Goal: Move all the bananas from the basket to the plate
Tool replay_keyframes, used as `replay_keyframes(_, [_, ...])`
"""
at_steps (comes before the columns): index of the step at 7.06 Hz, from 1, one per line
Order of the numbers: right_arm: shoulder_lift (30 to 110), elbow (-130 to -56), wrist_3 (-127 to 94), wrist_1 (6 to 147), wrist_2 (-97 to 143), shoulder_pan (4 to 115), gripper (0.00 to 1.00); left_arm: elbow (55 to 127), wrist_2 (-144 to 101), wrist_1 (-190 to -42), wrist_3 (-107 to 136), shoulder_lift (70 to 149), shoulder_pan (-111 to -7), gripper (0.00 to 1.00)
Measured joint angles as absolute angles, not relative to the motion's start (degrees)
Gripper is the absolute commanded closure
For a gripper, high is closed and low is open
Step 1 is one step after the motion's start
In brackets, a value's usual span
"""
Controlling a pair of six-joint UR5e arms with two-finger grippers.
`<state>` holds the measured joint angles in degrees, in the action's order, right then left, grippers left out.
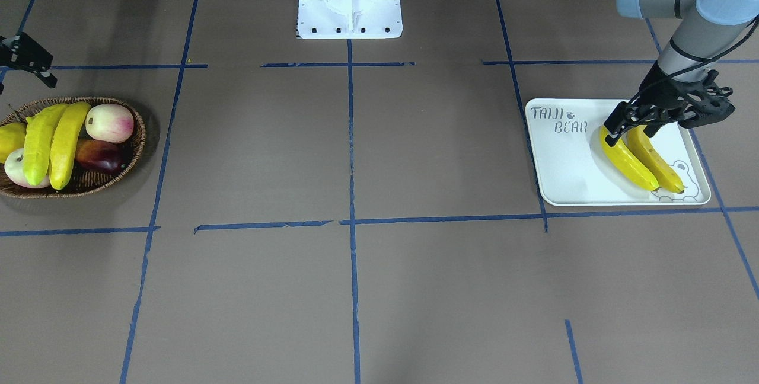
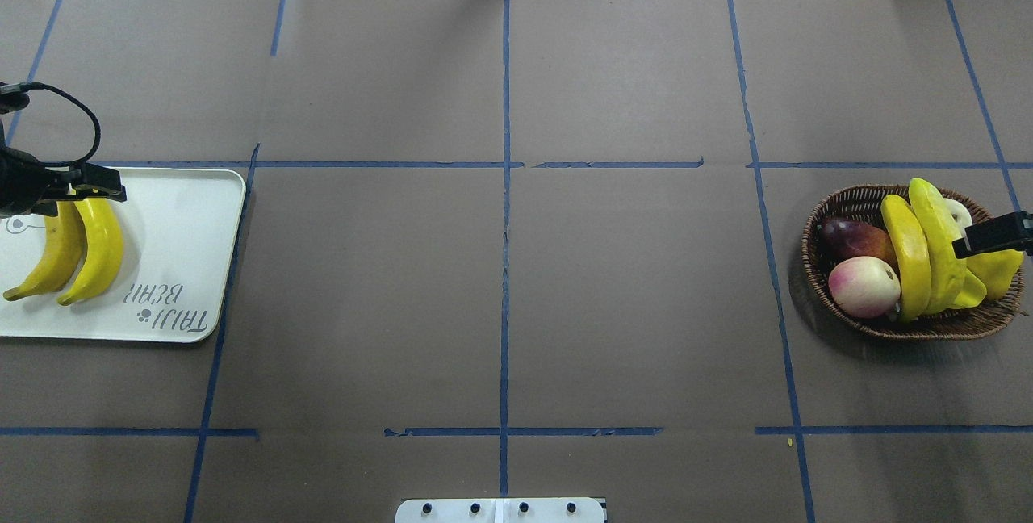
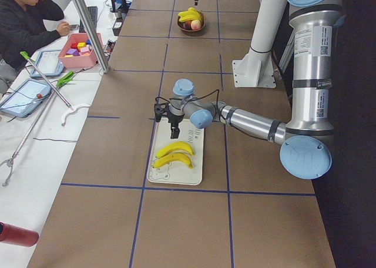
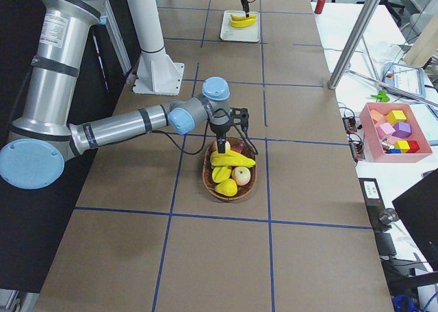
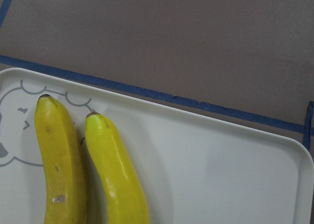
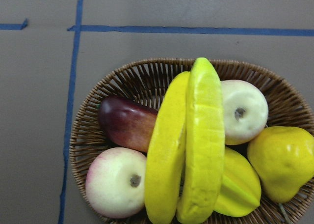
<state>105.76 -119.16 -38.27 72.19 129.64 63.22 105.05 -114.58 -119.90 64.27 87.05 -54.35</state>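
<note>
Looks like the job is about halfway. Two bananas (image 1: 628, 162) already lie flat on the plate (image 1: 563, 165), side by side and touching, down at the end with the cartoon bear, and the one nearer the plate's edge is the deeper orange-yellow. The left gripper (image 1: 631, 132) hangs right over their upper tips with its jaws apart and nothing in them, so neither banana is being held. The other pair of bananas (image 6: 186, 145) sits in the basket (image 2: 815, 265) at the far end of the table, well apart from the plate. They lie across the top of the pile, pressed against each other, which should make them easy to get at. Underneath and around them are two pale apples (image 6: 243, 111), a dark red fruit (image 6: 127, 123), a starfruit (image 6: 238, 187) and a yellow pear-shaped fruit (image 6: 282, 162). None of those belong on the plate. The right gripper (image 2: 980, 239) hovers above the basket, over the bananas, and its wrist camera looks straight down on them. That claw is spread wide, and it clearly carries nothing. So that's two bananas done and two to go, each needing a pick from the basket and the long trip across to the plate.
</note>
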Motion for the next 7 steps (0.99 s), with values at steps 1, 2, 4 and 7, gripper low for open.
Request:
replay_keyframes(1, [106.02, -117.05, -39.5, 71.3, 130.79, 63.87, 0.0, 105.08, -114.58, -119.89, 64.6, 87.27, -54.33, 0.01])
replay_keyframes(2, [105.83, -114.43, -42.82, 68.19, 131.37, 64.07, 0.0, 105.1, -114.57, -119.88, 65.19, 87.52, -54.32, 0.01])
replay_keyframes(4, [105.46, -107.56, -53.59, 53.97, 132.06, 64.09, 0.0, 105.16, -114.6, -119.88, 65.9, 87.98, -54.32, 0.01])
replay_keyframes(7, [105.14, -103.28, -57.54, 46.31, 132.58, 62.1, 0.01, 105.12, -114.61, -119.88, 66.06, 88.06, -54.32, 0.01])
